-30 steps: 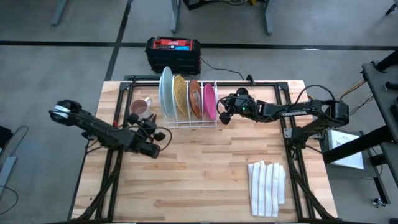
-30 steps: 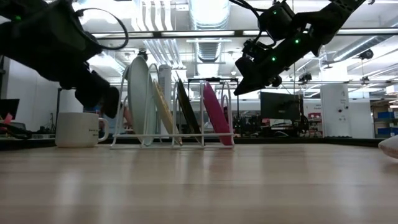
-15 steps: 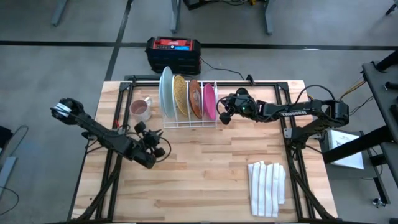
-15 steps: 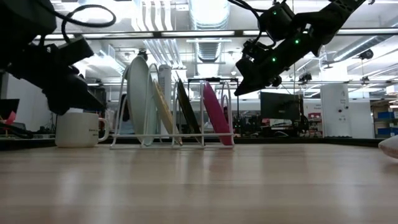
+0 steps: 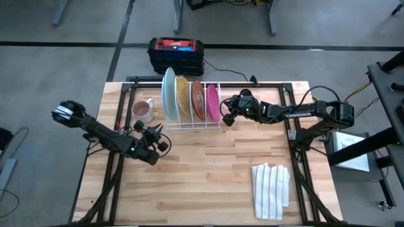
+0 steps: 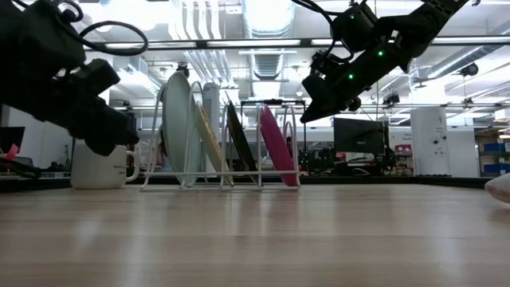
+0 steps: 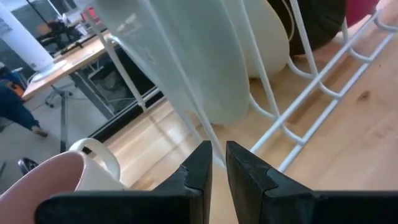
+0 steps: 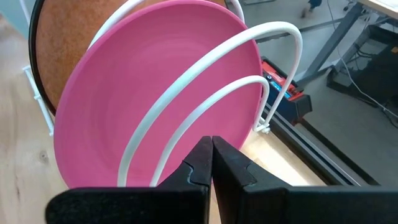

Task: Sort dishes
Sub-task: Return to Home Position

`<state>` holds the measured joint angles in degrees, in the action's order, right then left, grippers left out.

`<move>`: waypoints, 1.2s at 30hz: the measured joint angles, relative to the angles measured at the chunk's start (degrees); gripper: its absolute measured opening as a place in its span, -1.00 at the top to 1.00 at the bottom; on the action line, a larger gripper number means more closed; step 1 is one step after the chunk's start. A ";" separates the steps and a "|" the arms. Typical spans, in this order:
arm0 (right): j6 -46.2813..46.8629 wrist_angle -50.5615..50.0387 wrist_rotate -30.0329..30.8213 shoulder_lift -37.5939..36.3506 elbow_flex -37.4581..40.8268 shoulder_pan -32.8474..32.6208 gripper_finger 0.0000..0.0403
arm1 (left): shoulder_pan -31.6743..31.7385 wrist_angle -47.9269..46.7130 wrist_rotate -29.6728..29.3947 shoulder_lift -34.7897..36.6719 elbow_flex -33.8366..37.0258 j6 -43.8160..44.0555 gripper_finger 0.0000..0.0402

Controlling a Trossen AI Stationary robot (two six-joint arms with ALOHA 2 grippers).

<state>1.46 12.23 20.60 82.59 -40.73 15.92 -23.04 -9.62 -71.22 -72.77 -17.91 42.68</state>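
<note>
Dark left gripper (image 5: 159, 142), fingers a slit apart and empty, hovers near the white wire rack (image 5: 189, 123) (four plates upright in it); the round magenta-pink plate (image 5: 213, 103) stands just beside the shut right gripper (image 5: 225, 118)

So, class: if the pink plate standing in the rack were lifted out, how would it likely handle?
The pink plate looks rigid and glossy, so probably stiff but slippery. It stands on edge between wires of the white rack, so once freed it might roll or topple. If ceramic, it is likely breakable.
</note>
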 joint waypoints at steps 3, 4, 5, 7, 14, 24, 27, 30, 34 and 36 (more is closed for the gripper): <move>-0.03 0.00 0.00 0.00 0.00 -0.01 1.00 | 0.45 3.30 -0.13 -1.07 0.11 -2.83 0.82; -0.03 0.00 0.00 0.00 0.00 0.00 1.00 | 0.47 4.44 -0.13 -1.68 0.11 -4.61 0.83; -0.03 0.00 0.00 0.00 0.00 0.00 1.00 | 0.54 5.64 -0.11 -2.36 0.09 -6.77 0.85; -0.05 0.02 0.00 0.00 0.00 -0.02 1.00 | 0.74 7.52 0.25 -3.61 0.01 -10.13 0.95; -0.03 0.01 0.00 0.01 0.00 -0.01 1.00 | 5.12 10.39 1.27 -6.23 -0.02 -10.87 1.00; -0.01 -0.04 0.00 0.01 0.00 -0.02 1.00 | 8.77 14.81 4.64 -6.76 -0.02 -19.69 1.00; -0.05 -0.09 0.00 0.02 0.00 -0.01 1.00 | 9.70 14.81 4.66 -6.83 0.00 -19.69 1.00; -0.06 -0.10 0.01 0.02 0.02 -0.02 1.00 | 11.02 14.81 4.72 -6.83 0.02 -20.09 1.00; -0.03 -0.22 0.00 0.02 0.02 -0.01 1.00 | 11.84 15.08 5.24 -6.83 0.02 -21.33 1.00; -0.03 -0.40 0.00 0.02 0.02 -0.02 1.00 | 11.86 15.21 6.75 -6.83 0.04 -22.16 1.00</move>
<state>1.43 11.83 20.60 82.61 -40.71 15.90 -11.18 5.58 -64.47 -79.59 -17.87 20.51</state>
